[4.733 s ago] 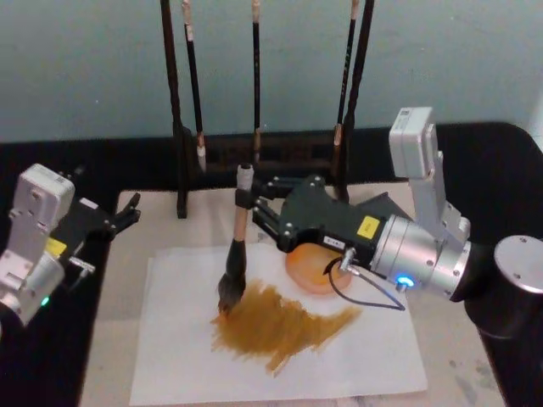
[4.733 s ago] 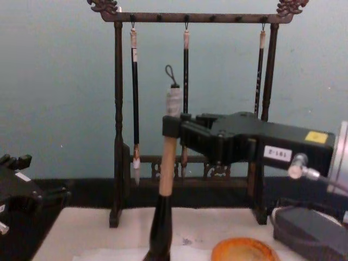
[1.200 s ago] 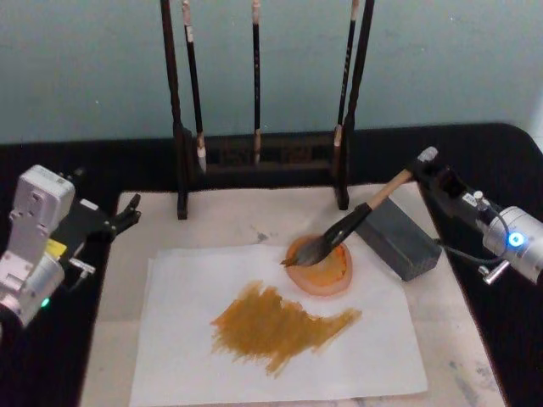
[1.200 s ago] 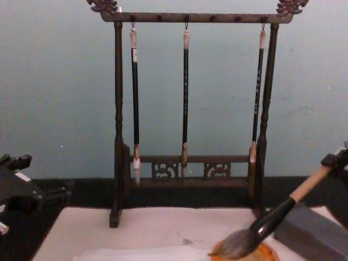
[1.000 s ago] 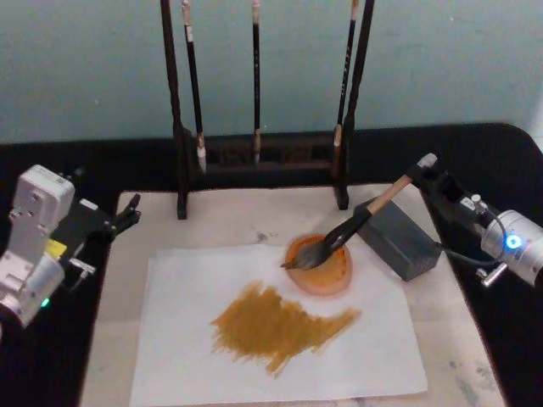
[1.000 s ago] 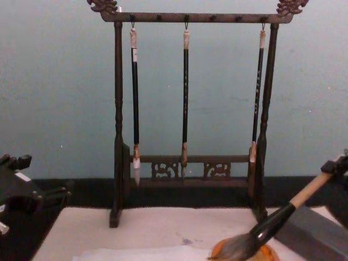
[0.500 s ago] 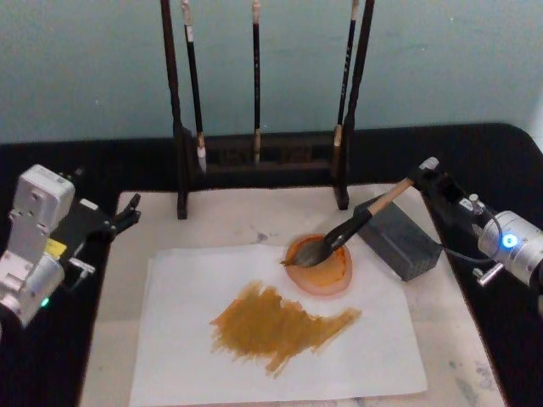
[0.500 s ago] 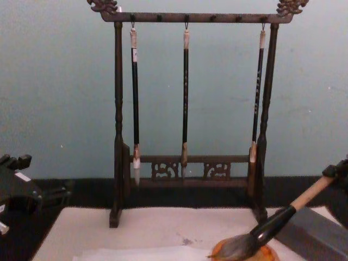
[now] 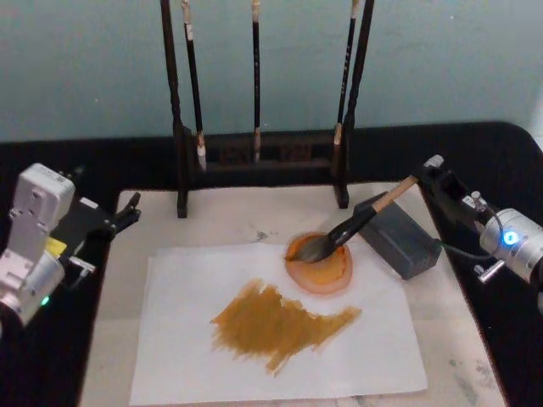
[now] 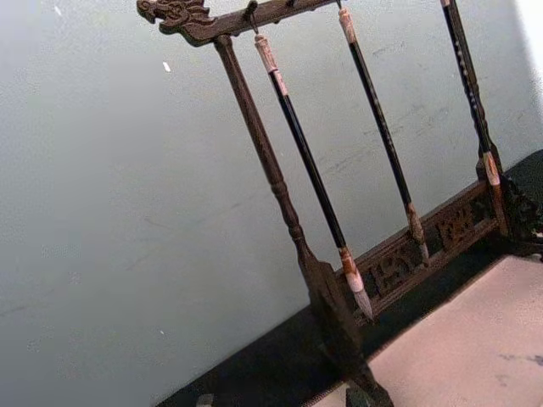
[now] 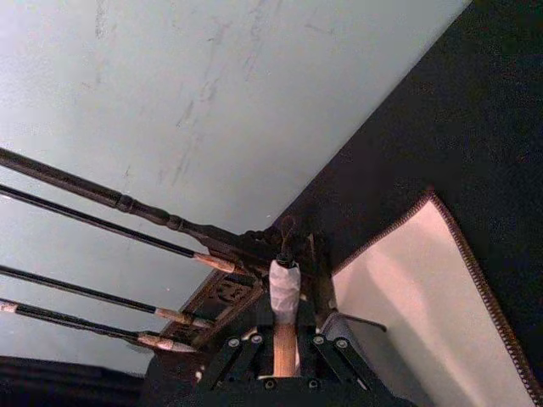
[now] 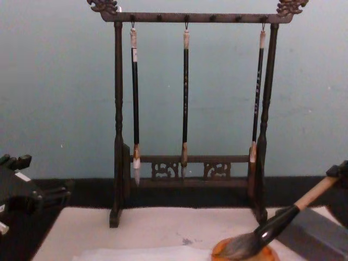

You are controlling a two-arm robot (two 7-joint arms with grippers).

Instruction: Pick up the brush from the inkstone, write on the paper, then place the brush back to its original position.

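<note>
The big brush with the bushy grey tuft, black shaft and tan wooden handle (image 9: pixel 348 229) lies slanted. Its tuft sits on the small round orange-brown dish (image 9: pixel 327 274), which rests on the thin white sheet of paper (image 9: pixel 187 339). A wide brown painted patch (image 9: pixel 271 322) is on the paper, so the writing looks done.

From the tuft, the brush runs up, right and a bit far, over a corner of the grey block (image 9: pixel 403 242). The right gripper (image 9: pixel 431 170) is at that far right end, its fingers pinching the handle just below the grey cap (image 11: pixel 286 288). I think all that is left is to let go and pull back to the right, along the handle, so the tuft does not slide off the dish.

The left gripper (image 9: pixel 125 214) is parked far off at the left.
</note>
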